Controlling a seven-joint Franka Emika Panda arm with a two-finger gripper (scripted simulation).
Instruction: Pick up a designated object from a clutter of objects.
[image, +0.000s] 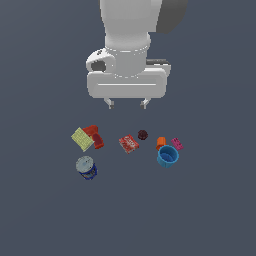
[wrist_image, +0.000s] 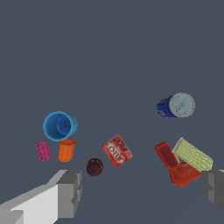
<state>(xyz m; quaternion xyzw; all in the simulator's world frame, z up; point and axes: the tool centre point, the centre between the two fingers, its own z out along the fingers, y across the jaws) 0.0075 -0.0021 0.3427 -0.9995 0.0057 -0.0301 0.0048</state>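
Note:
The designated object, a dark-blue can (image: 87, 167) (wrist_image: 175, 106) with a silvery round top, stands at the exterior view's left, nearest the camera, apart from the other items. The clutter lies in a row behind it: a yellow-green pad (image: 81, 138) (wrist_image: 193, 154), a red blocky piece (image: 94, 136) (wrist_image: 174, 165), a red flat packet (image: 129, 144) (wrist_image: 117, 151), a dark maroon ball (image: 143, 134) (wrist_image: 94, 167), an orange piece (image: 161, 143) (wrist_image: 66, 150), a pink tile (image: 177, 144) (wrist_image: 43, 151) and a light-blue cup (image: 167, 156) (wrist_image: 59, 126). My gripper (image: 127, 104) (wrist_image: 140, 192) hangs open above the row, holding nothing.
All items rest on a plain dark grey-blue floor (image: 200, 210). The pad and the red blocky piece touch each other. The orange piece, pink tile and cup sit close together at the exterior view's right.

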